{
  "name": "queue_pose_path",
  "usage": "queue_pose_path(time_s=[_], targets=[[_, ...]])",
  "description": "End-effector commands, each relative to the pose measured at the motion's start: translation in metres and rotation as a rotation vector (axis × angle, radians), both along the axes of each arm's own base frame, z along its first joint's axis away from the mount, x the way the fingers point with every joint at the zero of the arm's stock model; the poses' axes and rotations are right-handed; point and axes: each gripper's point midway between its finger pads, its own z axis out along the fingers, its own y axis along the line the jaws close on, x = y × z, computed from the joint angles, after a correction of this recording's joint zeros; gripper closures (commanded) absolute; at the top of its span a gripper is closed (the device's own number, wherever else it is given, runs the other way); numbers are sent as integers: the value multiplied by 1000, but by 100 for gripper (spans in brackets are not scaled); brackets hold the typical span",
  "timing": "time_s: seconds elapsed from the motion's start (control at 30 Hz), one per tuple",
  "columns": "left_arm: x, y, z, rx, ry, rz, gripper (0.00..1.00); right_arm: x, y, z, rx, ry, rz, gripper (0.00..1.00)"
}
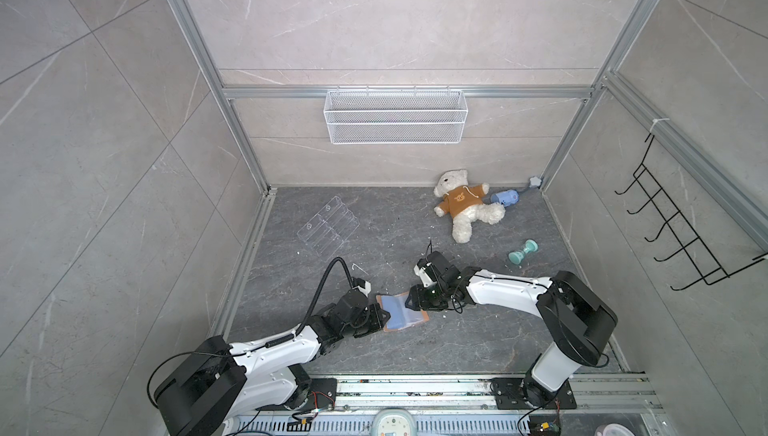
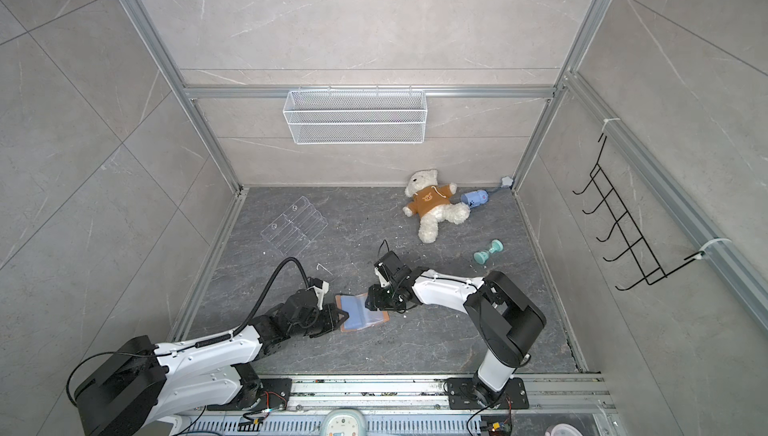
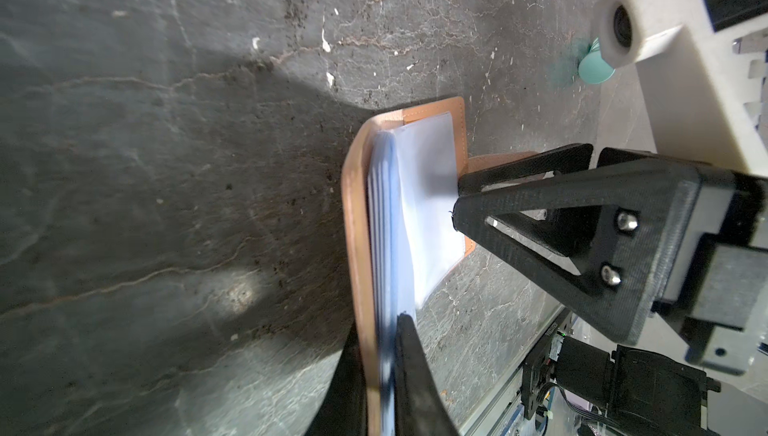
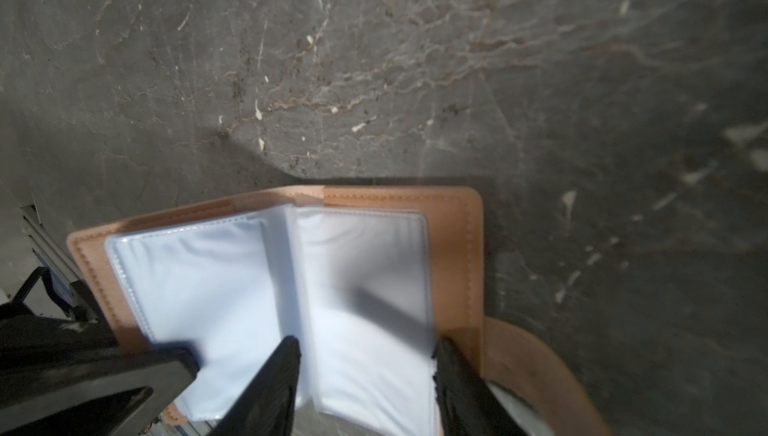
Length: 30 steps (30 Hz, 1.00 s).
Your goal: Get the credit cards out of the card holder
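Gripping limp tan leather card holder [image 4: 455, 247] in shut left fingers [image 3: 409, 371], best pinch slick pale-blue plastic sleeve [image 4: 374, 247] edge with half-open, empty right fingers [image 4: 282, 376]

The card holder [image 4: 455, 255] is tan-brown leather with a line of matching stitches along its edge; its sleeves [image 4: 216, 288] are pale blue-white and glossy. The tabletop [image 1: 415, 346] is dark grey stone-look with thin pale and rust-brown veins and small white flecks. The walls [image 1: 374, 18] are light grey-beige tile with fine white veins. The teddy bear [image 1: 463, 226] is cream-white in an orange-brown sweater printed with a small bear face. The cylinder toy [image 1: 505, 197] is light blue, the dumbbell toy [image 1: 522, 252] mint green. The wire basket [image 1: 395, 131] is white mesh, the tiered rack [image 1: 328, 226] clear and colourless. The left arm [image 1: 274, 353] and right arm [image 1: 507, 292] are white with black joints
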Motion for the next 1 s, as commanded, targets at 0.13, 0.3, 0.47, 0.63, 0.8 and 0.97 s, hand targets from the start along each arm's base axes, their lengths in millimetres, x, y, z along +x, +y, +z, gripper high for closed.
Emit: queue_pose_path(time_s=[0.13, 0.3, 0.47, 0.63, 0.8, 0.97], targets=[[-5, 8, -14, 39, 8, -10, 100, -17, 31, 3, 163, 59, 45, 45], [-6, 12, -16, 43, 2, -5, 100, -13, 47, 21, 259, 59, 52, 45], [-5, 18, -11, 44, -27, 19, 85, -9, 50, 19, 253, 67, 48, 45], [-4, 22, -8, 33, -41, 40, 65, -3, 30, 16, 131, 25, 17, 42], [1, 21, 3, -11, -75, 69, 54, -4, 15, 4, 43, 16, 6, 42], [5, 19, 19, -58, -116, 78, 59, -6, 12, -5, 36, 26, -5, 43]])
